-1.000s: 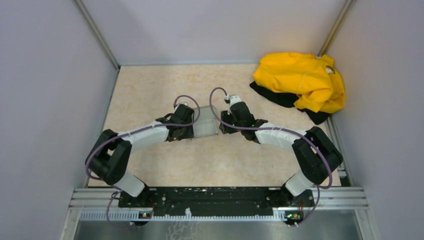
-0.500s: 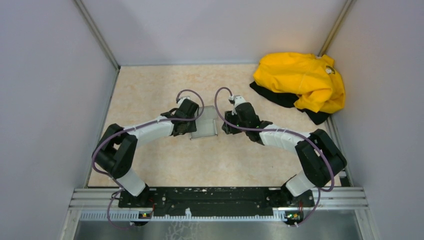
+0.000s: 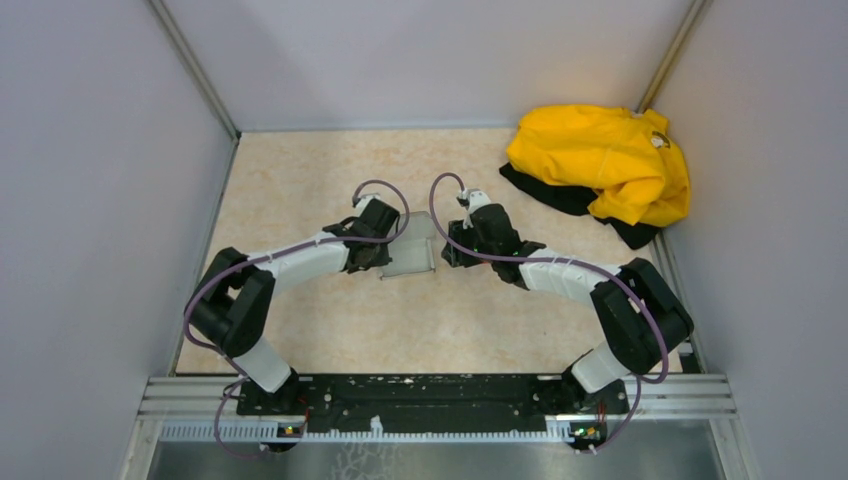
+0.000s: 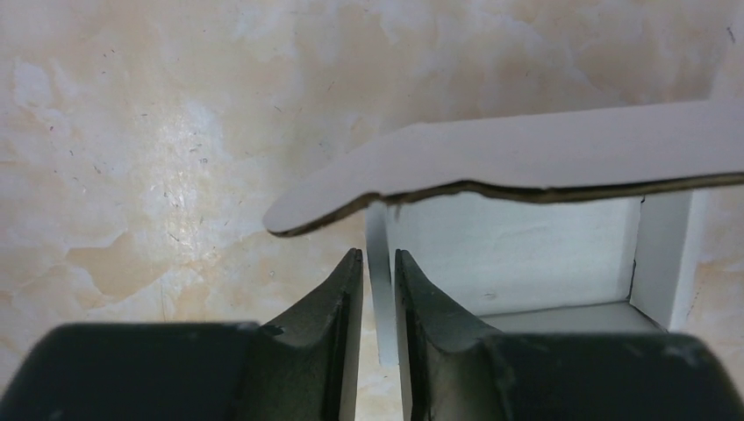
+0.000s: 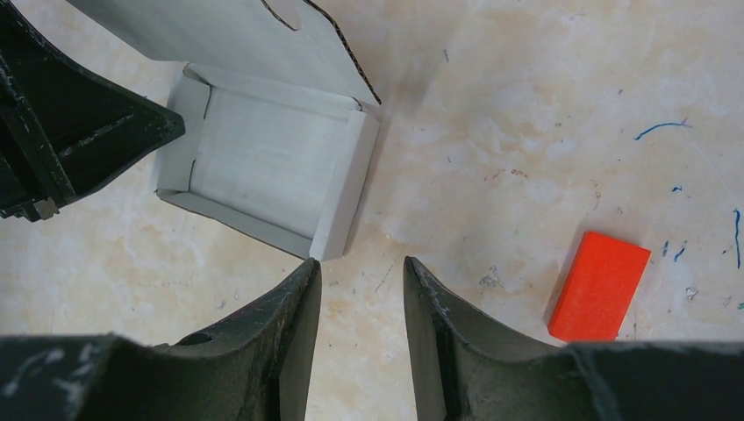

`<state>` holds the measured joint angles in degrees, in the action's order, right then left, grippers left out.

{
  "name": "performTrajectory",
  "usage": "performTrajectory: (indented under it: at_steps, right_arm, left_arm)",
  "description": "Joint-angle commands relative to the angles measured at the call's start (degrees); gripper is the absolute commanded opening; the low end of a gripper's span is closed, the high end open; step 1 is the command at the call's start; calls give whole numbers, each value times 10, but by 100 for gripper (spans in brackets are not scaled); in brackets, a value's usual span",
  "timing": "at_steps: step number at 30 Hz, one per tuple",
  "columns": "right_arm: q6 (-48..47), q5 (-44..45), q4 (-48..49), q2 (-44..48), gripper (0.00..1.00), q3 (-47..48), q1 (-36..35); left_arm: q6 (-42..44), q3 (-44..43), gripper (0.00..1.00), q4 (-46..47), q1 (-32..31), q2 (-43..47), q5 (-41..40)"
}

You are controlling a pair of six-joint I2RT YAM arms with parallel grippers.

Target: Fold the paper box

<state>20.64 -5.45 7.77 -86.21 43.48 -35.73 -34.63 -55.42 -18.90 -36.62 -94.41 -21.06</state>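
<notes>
The paper box (image 3: 410, 255) is pale grey-white cardboard, a small open tray with raised walls and a lid flap, lying on the beige table between my two grippers. My left gripper (image 4: 378, 257) is shut on the box's left side wall (image 4: 379, 289); the lid flap (image 4: 526, 158) juts out over the fingers. In the right wrist view the box (image 5: 263, 158) lies ahead and left of my right gripper (image 5: 361, 263), which is open and empty just off the box's near right corner, apart from it.
A small red block (image 5: 599, 286) lies on the table right of my right gripper. A yellow garment (image 3: 605, 160) over a black one is heaped in the far right corner. Grey walls enclose the table on three sides.
Over the last second both arms moved a little to the right and the box shifted with the left gripper. In the last half second my left gripper has closed.
</notes>
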Motion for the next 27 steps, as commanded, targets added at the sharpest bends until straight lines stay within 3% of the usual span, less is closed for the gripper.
performTrajectory:
  at_steps: [1, 5, 18, 27]
  right_arm:
    - [0, -9, 31, 10, 40, -5, 2]
    - [-1, -8, 31, 10, 40, -6, 2]
    - [-1, -11, 34, 7, 40, -7, 3]
    - [-2, -15, 36, 6, 40, -9, 5]
  left_arm:
    - [8, -8, 23, -6, -6, -10, -17]
    - [13, -17, 19, -13, -9, -19, -24]
    - [21, -36, 19, -29, -20, -38, -48]
    - [22, -38, 27, -30, -21, -38, -51]
